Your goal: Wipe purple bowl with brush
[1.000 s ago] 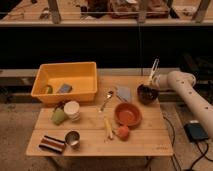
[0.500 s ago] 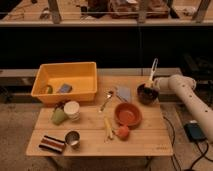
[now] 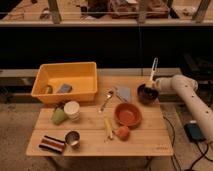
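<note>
The purple bowl point(image 3: 146, 95) stands at the table's right rear, behind the orange bowl point(image 3: 128, 115). My gripper point(image 3: 151, 85) comes in from the right on a white arm. It sits over the bowl's rear rim and is shut on the brush point(image 3: 153, 70). The brush's pale handle sticks up and a little to the right above the gripper. Its pale head points down into the bowl and is mostly hidden by the gripper and the rim.
A yellow tub point(image 3: 65, 80) holding a sponge stands at the left rear. A metal spoon point(image 3: 107, 99) and a grey pad point(image 3: 123, 93) lie mid-table. Toward the front are a yellow stick utensil point(image 3: 107, 127), a red ball point(image 3: 122, 132), cups point(image 3: 72, 109) and a striped cloth point(image 3: 51, 144).
The arm has shifted slightly to the right and the brush handle has tipped a little. The brush stays in the purple bowl. Nothing else has moved.
</note>
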Action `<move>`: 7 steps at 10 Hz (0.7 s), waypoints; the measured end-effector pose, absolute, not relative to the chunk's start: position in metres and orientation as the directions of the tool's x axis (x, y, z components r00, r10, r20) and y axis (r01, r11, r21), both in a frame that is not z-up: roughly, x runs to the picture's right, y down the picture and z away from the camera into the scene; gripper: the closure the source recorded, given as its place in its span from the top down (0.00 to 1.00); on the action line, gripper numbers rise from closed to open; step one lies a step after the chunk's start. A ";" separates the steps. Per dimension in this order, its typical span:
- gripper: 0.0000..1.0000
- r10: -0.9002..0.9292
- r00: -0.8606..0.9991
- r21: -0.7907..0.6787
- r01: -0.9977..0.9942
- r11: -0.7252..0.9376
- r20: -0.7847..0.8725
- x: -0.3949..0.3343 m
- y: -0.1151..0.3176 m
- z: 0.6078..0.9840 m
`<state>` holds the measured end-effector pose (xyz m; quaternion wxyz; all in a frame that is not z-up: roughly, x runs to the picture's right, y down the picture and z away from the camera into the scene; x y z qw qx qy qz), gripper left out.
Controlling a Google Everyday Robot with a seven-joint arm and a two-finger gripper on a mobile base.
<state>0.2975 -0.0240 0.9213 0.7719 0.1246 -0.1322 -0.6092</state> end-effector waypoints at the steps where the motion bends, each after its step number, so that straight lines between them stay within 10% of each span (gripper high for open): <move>1: 0.17 -0.980 0.192 0.349 0.916 0.200 0.060 0.290 -0.019 0.924; 7: 0.17 -0.994 0.107 0.280 0.953 0.114 0.038 0.273 0.017 0.951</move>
